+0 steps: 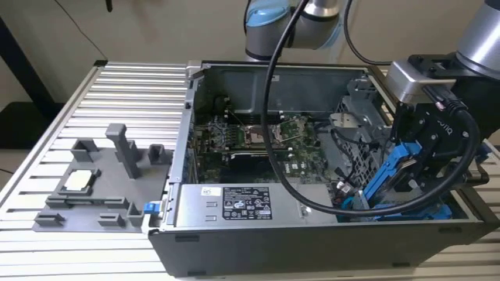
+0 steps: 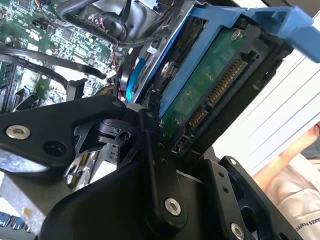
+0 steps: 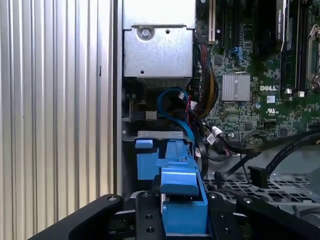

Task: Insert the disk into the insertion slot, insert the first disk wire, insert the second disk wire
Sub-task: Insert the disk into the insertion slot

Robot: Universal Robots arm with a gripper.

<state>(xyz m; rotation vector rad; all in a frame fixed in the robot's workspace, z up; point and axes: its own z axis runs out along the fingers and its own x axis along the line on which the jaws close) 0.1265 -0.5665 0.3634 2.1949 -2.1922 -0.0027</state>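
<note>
One big metal table (image 1: 133, 93) with long ribs holds everything. On it sits an open computer case (image 1: 258, 246), dark grey, with its side off. The robot arm (image 1: 297, 23) stands behind the case. A thick black cable (image 1: 281, 170) hangs from the arm in a big loop down into the case.

Inside the case, a silver power box (image 1: 242, 205) with a white sticker lies along the front wall. Behind it lies the green board (image 1: 258, 137) full of small parts.

The gripper (image 1: 414, 164) is black and hangs over the case's corner on the exterior view's right. It is closed tight on the disk (image 1: 390, 170), with one black finger (image 2: 155, 165) on each side. The disk sits in its bright blue frame and is tilted, high end by the gripper and low end down in the case. Its green underside (image 2: 205, 80) shows in the second wrist view, and its blue frame (image 3: 182, 195) shows in the first wrist view.

The insertion slot (image 1: 418, 212), grey metal with blue bits, is just under the disk's low end. How far in the disk is, one cannot tell.

A grey plastic holder (image 1: 102, 187) lies on the table at the exterior view's left, well apart from the gripper. A thin blue wire (image 3: 172, 95) curls near the slot. A person's sleeve (image 2: 295, 185) shows beyond the table.
</note>
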